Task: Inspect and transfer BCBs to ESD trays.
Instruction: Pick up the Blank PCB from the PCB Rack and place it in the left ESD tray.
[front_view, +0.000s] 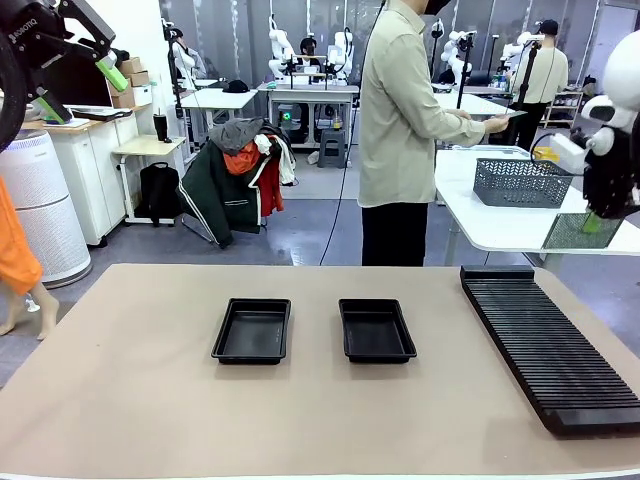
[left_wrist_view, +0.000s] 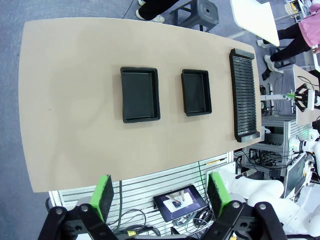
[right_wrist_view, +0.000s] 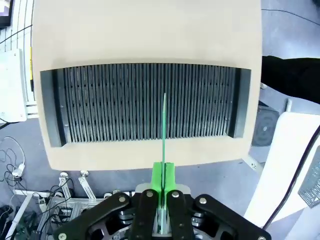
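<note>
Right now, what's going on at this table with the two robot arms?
The right gripper is shut on a thin green BCB, holding it on edge over the long black slotted rack. The left gripper hangs open high over the table, holding nothing. The two ESD trays sit side by side mid-table with no board in them yet. The person stands at the far side, turned toward another table.
</note>
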